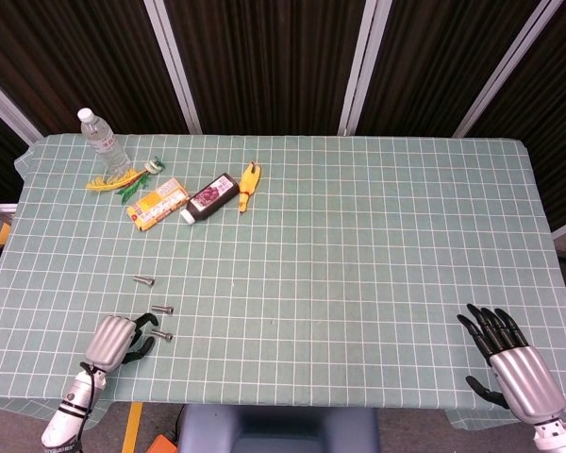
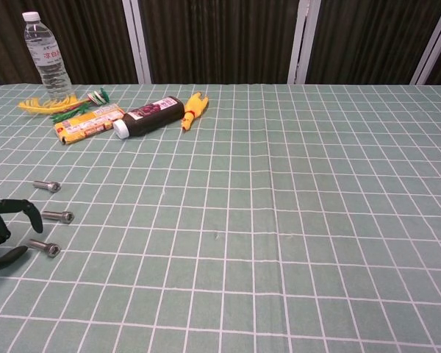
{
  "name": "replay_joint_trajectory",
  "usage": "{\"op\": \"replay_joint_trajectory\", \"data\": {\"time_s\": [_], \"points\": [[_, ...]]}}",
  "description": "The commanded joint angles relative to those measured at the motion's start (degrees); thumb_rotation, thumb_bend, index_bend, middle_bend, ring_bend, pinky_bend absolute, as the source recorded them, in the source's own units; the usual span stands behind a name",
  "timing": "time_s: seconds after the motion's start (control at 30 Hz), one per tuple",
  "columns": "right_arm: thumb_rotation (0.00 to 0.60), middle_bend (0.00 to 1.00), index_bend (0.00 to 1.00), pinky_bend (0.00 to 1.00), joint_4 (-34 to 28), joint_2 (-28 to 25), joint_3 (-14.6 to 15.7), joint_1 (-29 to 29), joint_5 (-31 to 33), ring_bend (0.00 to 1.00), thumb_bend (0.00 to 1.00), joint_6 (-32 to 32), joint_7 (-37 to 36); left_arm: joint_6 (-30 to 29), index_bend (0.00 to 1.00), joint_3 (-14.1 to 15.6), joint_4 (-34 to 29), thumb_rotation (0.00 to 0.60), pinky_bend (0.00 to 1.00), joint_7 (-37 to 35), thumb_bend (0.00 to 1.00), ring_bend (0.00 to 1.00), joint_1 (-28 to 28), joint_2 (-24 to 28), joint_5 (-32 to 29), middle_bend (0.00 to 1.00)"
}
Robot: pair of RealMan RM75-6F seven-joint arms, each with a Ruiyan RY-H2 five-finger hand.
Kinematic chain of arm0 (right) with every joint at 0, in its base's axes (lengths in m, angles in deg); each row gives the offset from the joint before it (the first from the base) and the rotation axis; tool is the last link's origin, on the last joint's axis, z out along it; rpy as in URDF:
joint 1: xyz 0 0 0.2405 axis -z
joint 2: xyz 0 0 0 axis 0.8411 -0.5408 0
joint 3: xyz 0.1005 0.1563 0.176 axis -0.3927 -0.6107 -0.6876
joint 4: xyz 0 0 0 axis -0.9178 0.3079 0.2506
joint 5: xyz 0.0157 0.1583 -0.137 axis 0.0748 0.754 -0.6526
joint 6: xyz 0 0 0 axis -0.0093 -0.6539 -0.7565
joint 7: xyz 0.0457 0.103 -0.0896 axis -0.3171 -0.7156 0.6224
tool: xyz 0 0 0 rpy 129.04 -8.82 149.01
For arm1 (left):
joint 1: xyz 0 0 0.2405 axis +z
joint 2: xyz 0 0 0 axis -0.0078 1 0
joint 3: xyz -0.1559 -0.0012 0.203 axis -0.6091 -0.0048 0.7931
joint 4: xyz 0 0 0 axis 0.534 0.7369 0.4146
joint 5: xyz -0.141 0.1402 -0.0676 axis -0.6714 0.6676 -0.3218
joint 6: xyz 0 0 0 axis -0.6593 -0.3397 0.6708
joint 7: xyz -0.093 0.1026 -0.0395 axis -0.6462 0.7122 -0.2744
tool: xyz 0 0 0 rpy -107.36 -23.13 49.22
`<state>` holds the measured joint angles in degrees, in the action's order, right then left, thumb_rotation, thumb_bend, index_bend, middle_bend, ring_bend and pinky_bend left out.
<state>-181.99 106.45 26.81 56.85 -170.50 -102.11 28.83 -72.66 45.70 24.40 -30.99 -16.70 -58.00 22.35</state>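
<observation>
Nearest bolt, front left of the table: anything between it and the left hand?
Nothing visible. The left hand sits just left of the nearest bolt, fingers apart and curled toward it, with only bare tablecloth between. The other two bolts lie farther back, off that line.

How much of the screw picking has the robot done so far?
Nothing looks done: all three bolts lie loose on the table. In hand: the left hand has its fingers spread beside the nearest bolt, holding nothing. Left, probably: gripping it, then the middle bolt and the far bolt. The right hand rests open, far from them.
</observation>
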Motion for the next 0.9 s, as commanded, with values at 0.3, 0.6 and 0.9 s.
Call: {"op": "replay_joint_trajectory", "data": {"time_s": [0.3,0.6,0.9], "points": [[0.6,0.0,0.0,0.0,0.04,-0.1,0.06,0.01,-0.13,0.0,0.31,-0.13,-0.25,0.6,0.47,0.35,1.08,0.6,1.0,0.35,0.41,1.0,-0.22,-0.81,-0.4,1.0],[0.6,0.0,0.0,0.0,0.04,-0.06,0.03,0.01,-0.07,0.0,0.31,-0.1,-0.17,0.8,0.48,0.43,1.9,0.6,1.0,-0.04,0.41,1.0,-0.41,-1.22,-0.67,1.0],[0.6,0.0,0.0,0.0,0.06,0.01,-0.03,-0.03,0.07,0.0,0.31,0.0,-0.08,0.47,0.54,0.29,2.59,0.6,1.0,-0.2,0.41,1.0,-0.56,-1.57,-0.83,1.0]]}}
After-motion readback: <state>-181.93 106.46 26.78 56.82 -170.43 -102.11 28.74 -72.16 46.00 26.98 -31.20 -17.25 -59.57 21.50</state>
